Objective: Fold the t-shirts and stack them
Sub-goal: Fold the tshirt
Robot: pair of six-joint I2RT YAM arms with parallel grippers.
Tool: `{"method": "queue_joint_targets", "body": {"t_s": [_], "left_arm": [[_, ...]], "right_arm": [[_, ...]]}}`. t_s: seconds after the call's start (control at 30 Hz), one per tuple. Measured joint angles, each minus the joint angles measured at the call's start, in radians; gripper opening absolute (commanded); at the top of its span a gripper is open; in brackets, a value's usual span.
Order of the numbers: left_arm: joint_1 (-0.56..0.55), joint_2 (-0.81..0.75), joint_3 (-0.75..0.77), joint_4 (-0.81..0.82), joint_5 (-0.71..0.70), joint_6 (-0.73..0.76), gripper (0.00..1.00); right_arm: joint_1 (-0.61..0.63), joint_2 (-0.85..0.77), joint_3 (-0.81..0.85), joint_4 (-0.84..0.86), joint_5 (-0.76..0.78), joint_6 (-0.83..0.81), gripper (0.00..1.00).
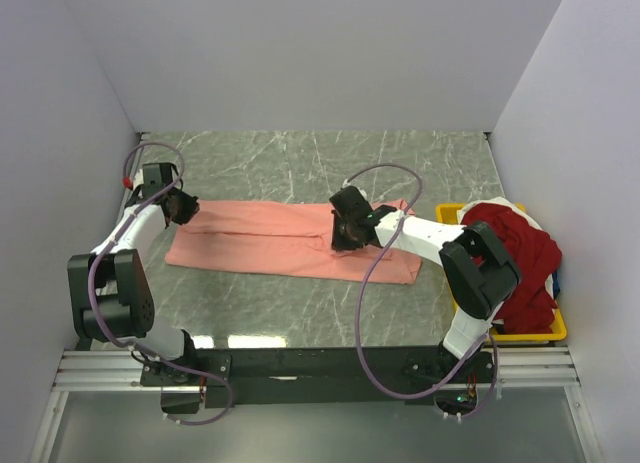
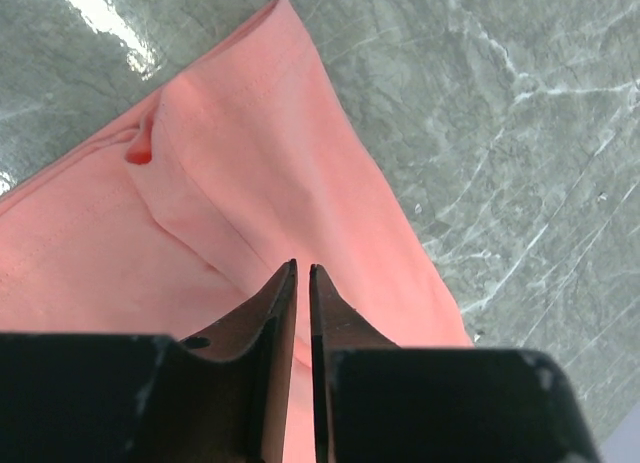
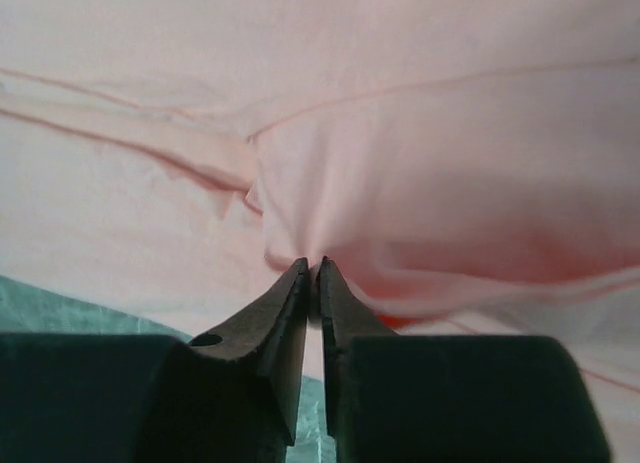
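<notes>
Jaws: right gripper point(image 3: 312, 265) clamped on puckered salmon-pink t-shirt point(image 3: 420, 173), spread beneath; left gripper point(image 2: 302, 271) nearly shut above its end | risk: thin pinch lost if pulled unevenly | beyond right jaws: deep red t-shirt point(image 1: 515, 253) could be snagged.

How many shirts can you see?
2 for sure: a pink shirt flat on the table in the middle, a red shirt heaped in the bin at right. Bits of white cloth and blue cloth in that heap may be more shirts, mostly hidden.
</notes>
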Motion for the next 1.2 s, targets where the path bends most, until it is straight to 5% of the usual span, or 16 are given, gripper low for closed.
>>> {"method": "queue_joint_targets", "body": {"t_s": [0.17, 0.5, 0.73, 1.2], "left_arm": [[-0.016, -0.027, -0.031, 0.011, 0.027, 0.016, 0.28], [-0.249, -0.035, -0.037, 0.025, 0.043, 0.077, 0.35], [-0.444, 0.037, 0.036, 0.029, 0.054, 0.126, 0.36], [-0.764, 0.304, 0.198, 0.014, 0.074, 0.146, 0.33]], "right_arm": [[0.050, 0.000, -0.021, 0.013, 0.014, 0.032, 0.39], [0.073, -0.160, -0.121, 0.023, 0.043, 0.050, 0.50], [0.013, -0.301, -0.149, -0.018, 0.098, 0.049, 0.51], [-0.274, -0.226, -0.283, 0.005, 0.024, 0.053, 0.52]]}}
